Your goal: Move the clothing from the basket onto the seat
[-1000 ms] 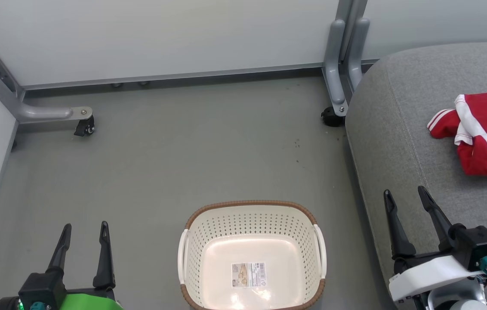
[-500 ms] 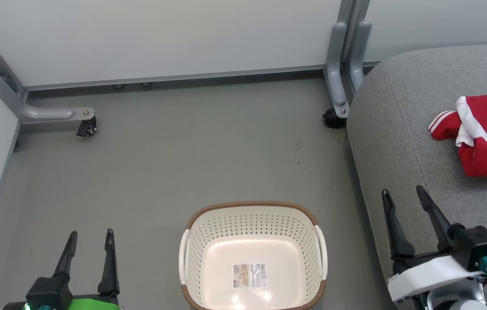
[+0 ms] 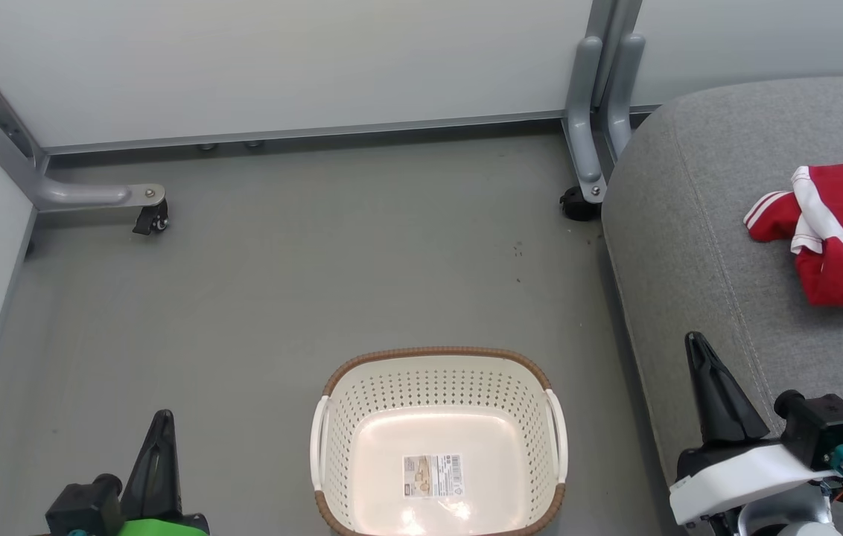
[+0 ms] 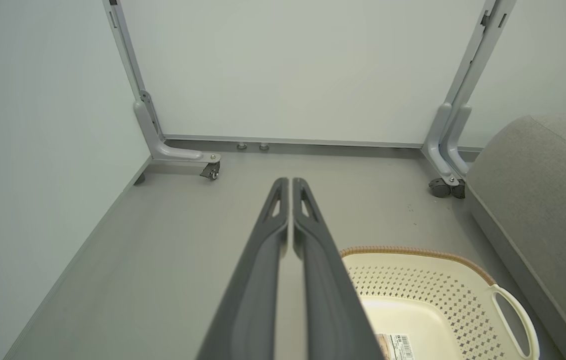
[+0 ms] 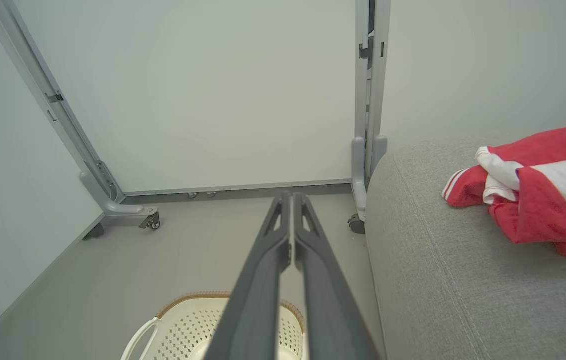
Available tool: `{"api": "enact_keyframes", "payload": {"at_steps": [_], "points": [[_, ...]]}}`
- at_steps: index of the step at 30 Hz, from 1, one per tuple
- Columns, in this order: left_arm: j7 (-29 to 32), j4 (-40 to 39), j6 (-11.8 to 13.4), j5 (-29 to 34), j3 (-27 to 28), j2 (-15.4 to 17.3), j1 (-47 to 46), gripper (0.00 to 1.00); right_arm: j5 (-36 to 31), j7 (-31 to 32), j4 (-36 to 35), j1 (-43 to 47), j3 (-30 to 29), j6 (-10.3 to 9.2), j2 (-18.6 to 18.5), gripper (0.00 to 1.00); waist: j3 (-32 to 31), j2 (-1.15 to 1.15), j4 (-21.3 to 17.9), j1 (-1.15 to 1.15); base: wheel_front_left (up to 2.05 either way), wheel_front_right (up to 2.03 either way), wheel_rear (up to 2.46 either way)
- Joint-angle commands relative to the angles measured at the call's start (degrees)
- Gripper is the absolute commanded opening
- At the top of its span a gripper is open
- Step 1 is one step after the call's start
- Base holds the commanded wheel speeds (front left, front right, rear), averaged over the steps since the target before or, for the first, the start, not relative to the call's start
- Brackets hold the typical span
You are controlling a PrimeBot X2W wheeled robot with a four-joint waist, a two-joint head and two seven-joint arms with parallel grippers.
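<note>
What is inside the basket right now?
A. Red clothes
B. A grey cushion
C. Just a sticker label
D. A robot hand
C: the basket has just its label on its bare bottom, while the clothing lies on the seat.

The red clothing (image 3: 835,279) with white stripes is lying crumpled on top of the grey seat (image 3: 689,223). The cream perforated basket (image 3: 429,387), brown-rimmed, is standing upright just left of the seat, its inside label (image 3: 433,476) showing.
</note>
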Motion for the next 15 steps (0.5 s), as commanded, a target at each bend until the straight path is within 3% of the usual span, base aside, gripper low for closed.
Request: {"api": "enact_keyframes", "payload": {"at_steps": [1,15], "points": [[0.7,-0.5,-0.2,-2.9,0.6,0.0,-1.1,0.0,3.2,0.1,-0.5,-0.1,0.0,0.0,-0.3,0.0,-0.1,0.0,0.0,0.0,0.0,0.0,0.0],[4.2,-0.2,-0.7,-17.4,1.6,-0.5,-2.9,0.0,19.4,1.4,3.6,-2.9,-0.2,0.0,-1.5,0.0,-0.5,0.0,-0.1,0.0,0.0,0.0,0.0]]}}
